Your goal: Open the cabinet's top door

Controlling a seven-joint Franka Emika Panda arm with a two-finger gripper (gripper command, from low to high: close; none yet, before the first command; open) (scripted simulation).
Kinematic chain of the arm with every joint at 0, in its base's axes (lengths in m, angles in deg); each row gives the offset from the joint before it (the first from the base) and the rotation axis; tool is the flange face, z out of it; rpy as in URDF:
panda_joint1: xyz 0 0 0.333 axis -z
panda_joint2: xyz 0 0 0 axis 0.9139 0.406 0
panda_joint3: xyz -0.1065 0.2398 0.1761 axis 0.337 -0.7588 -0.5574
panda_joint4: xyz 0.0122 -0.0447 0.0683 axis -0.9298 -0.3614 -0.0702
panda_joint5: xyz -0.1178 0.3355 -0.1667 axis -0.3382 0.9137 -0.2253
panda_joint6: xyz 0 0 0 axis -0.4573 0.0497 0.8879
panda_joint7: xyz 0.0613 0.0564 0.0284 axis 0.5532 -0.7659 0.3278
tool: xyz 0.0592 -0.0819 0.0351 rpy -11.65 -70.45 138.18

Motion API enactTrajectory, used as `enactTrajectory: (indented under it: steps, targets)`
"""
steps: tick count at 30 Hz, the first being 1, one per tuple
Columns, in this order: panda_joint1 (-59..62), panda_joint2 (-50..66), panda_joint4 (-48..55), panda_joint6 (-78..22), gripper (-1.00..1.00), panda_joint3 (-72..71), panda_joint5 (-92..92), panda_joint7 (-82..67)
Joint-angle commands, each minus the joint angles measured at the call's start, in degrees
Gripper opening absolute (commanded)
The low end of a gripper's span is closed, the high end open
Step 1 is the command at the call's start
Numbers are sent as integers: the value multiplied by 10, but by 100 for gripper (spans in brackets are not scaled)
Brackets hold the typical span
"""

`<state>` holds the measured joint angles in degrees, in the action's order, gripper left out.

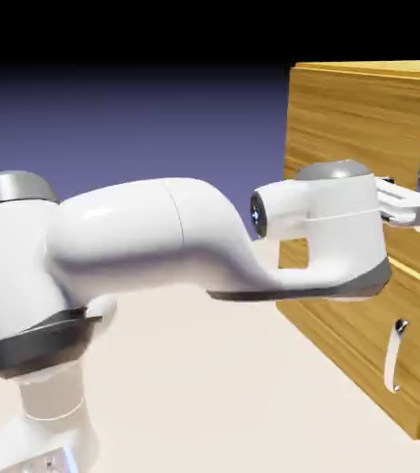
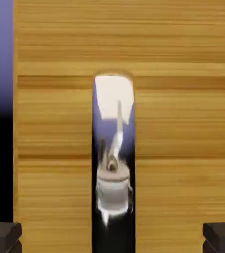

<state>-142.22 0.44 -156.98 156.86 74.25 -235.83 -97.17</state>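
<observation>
Had the two-finger gripper (image 2: 112,238) of grey tips and white body spread wide, holding nothing, with a dark grey block-like fingertip (image 2: 3,238) well out to one side of the long curved vertical silver bar handle (image 2: 113,106) and a matching dark grey fingertip (image 2: 221,238) well out to the other. Found that handle mounted on the larger wood-grain top door (image 2: 55,123) of the boxy golden-brown cabinet (image 1: 361,120), seemingly still shut, with the shorter curved silver handle (image 1: 393,356) on the panel below. Could not tell from either view how deep around the bar to place the tips. Judged lining up for the grasp to be the step in hand, early in the task. Called for a slow, straight approach, centred on the bar, stopping short of pressing the wood behind, then an even squeeze. Risked knocking the bar by drifting sideways, or slipping off the polished metal by pinching shallowly. Needed a firm hold before pulling, then a curved path outward to follow the likely hinge.
</observation>
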Motion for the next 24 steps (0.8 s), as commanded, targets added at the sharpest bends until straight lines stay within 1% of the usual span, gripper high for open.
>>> enactTrajectory:
  steps: [1, 2, 3, 4, 9, 14, 24]
  targets:
    - [-22, 3, 18, 0, 100, 12, 0, -1]
    - [-22, 3, 18, 0, 100, 12, 0, -1]
    - [-22, 3, 18, 0, -100, 12, 0, -1]
    - [-22, 3, 18, 0, -100, 12, 0, -1]
    - [82, 39, -76, -53, -100, -48, 0, 51]
    - [186, 80, -149, -89, -100, -117, 0, 114]
    - [394, 149, -243, -118, -100, -282, -1, 243]
